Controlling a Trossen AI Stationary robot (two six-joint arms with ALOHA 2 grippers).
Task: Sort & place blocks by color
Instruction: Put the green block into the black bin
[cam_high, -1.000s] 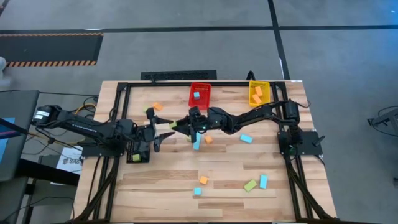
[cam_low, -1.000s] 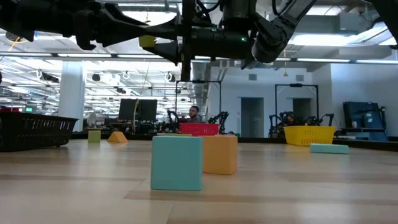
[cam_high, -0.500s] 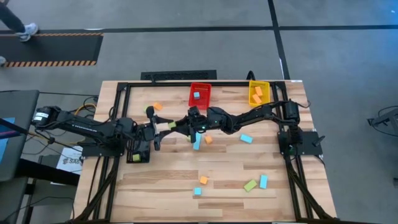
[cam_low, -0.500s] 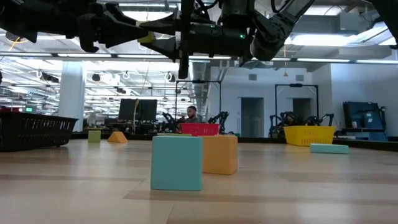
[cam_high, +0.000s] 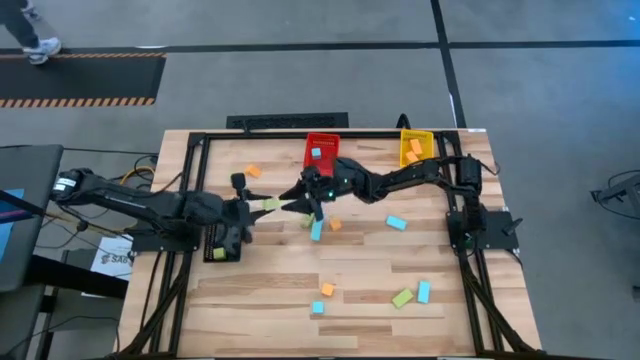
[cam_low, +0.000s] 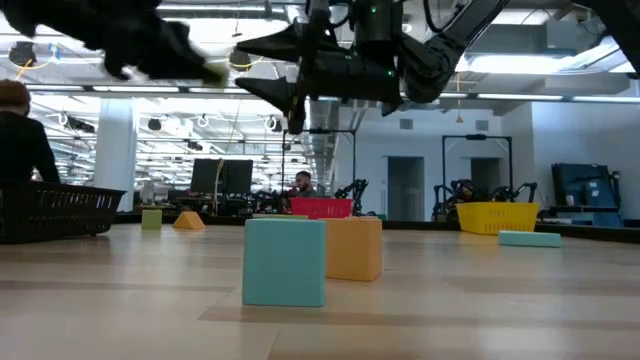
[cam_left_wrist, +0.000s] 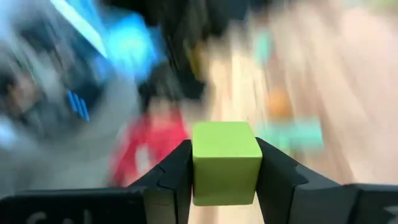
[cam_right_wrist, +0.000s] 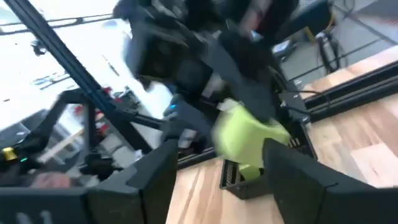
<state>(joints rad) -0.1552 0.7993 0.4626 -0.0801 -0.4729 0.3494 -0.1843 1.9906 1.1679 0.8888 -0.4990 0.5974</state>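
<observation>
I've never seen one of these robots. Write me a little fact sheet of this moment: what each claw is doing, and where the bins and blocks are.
left gripper: shut on a lime green block, held above the table
right gripper: open, empty, just beside the left one
red bin: far edge, one light blue block inside
yellow bin: far edge, orange blocks inside
black bin: at the table's left side
loose blocks: scattered on the wooden table
</observation>
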